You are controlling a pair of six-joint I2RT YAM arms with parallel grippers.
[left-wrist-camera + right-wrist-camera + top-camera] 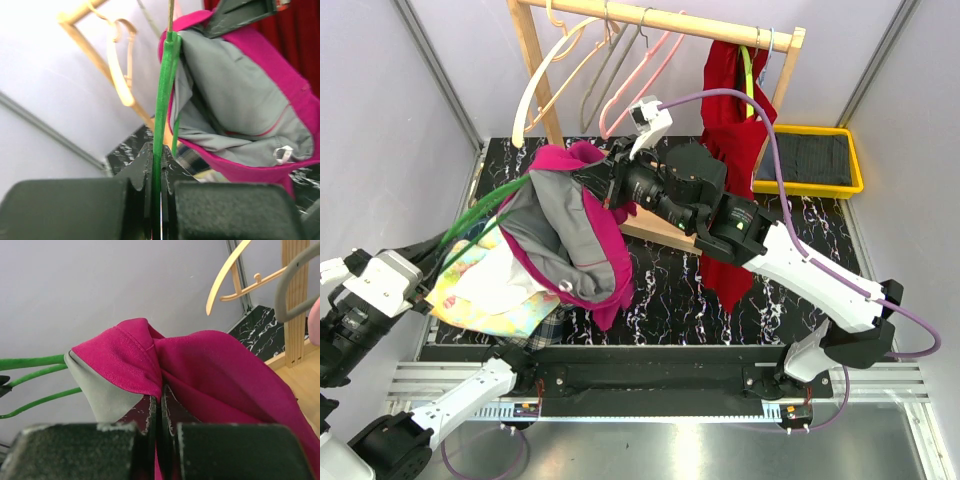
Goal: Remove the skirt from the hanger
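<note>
We see L gripper [158, 152] clamped on green hanger [162, 100], long axis pointing into the skirt [240, 110]; R gripper [160, 399] pinching skirt fabric.

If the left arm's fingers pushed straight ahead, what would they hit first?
Likely the pink skirt: the green hanger that the left fingers clamp runs straight into it, though depth is unclear.

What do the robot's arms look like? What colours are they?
The left arm and right arm have chunky white shells with black joints. A thin purple cable loops along the right arm. The left gripper and right gripper have dark, blocky fingers.
</note>
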